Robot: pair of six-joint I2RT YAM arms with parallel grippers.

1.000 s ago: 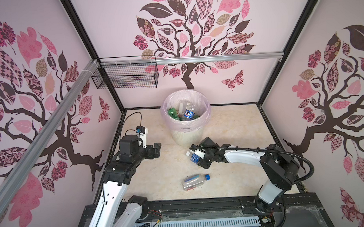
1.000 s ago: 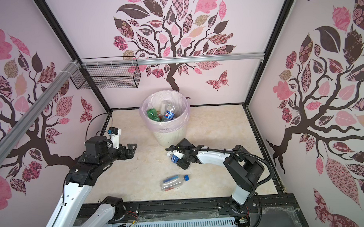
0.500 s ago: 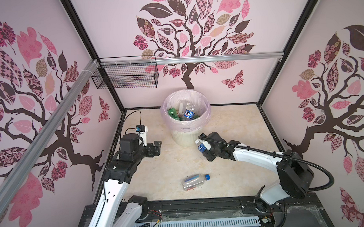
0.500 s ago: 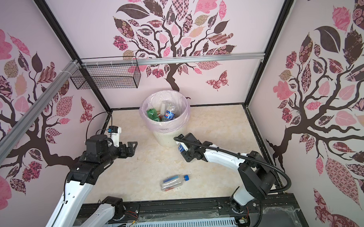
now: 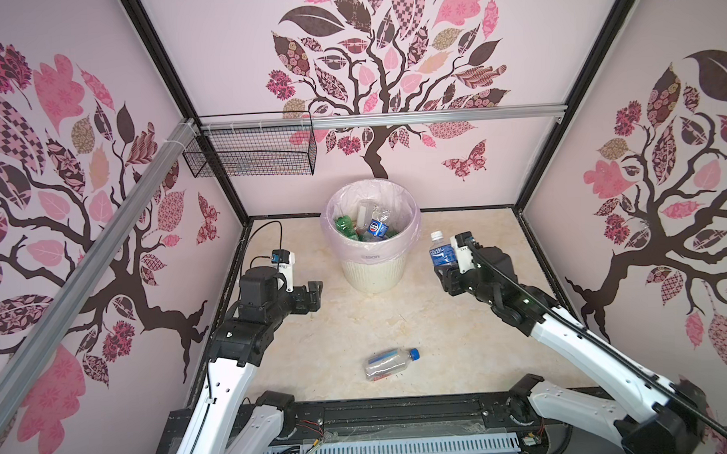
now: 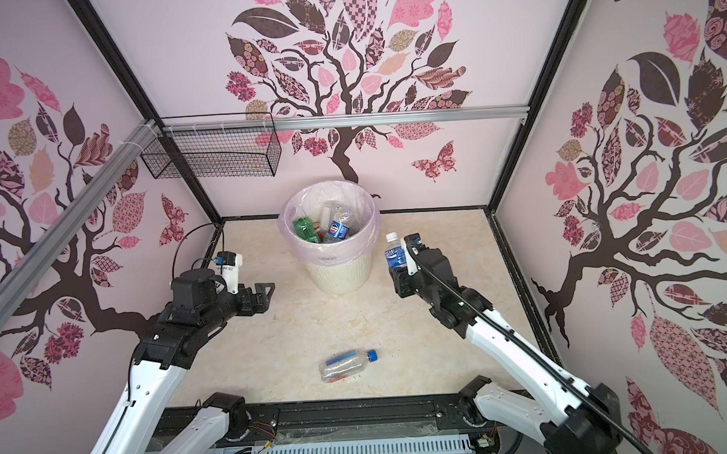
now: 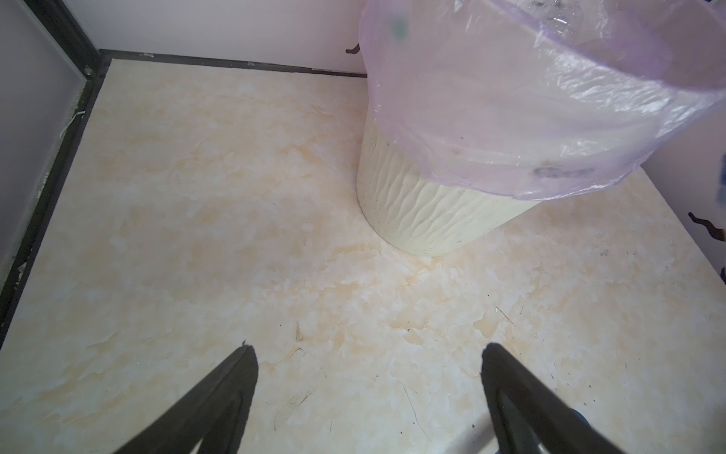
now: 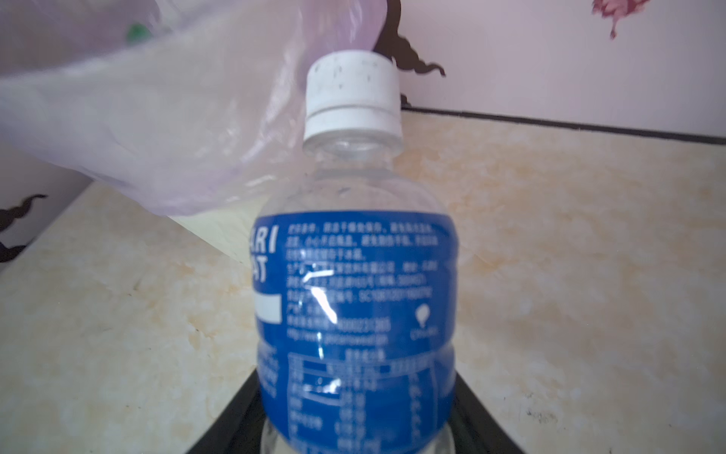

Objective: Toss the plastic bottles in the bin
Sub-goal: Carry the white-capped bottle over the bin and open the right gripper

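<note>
The cream ribbed bin (image 5: 374, 273) (image 6: 338, 274) with its pink liner stands at the back middle of the floor, and several plastic bottles (image 5: 374, 227) lie inside it. My right gripper (image 5: 446, 271) (image 6: 398, 272) (image 8: 355, 393) is shut on a clear bottle with a blue label and white cap (image 5: 439, 252) (image 6: 394, 256) (image 8: 353, 295). It holds the bottle upright in the air just right of the bin, cap near rim height. Another clear bottle with a blue cap (image 5: 391, 362) (image 6: 348, 363) lies on the floor near the front. My left gripper (image 5: 314, 294) (image 6: 266, 296) (image 7: 367, 353) hangs open and empty left of the bin (image 7: 432, 212).
A black wire mesh basket (image 5: 251, 151) hangs on the back-left rail. Patterned walls close in three sides. A black frame rail (image 5: 401, 409) with the arm bases runs along the front edge of the marbled floor (image 5: 461, 337).
My right gripper has lifted the blue-label bottle from the floor in front of the bin and carried it up to the bin's right side. The left arm has barely moved.
</note>
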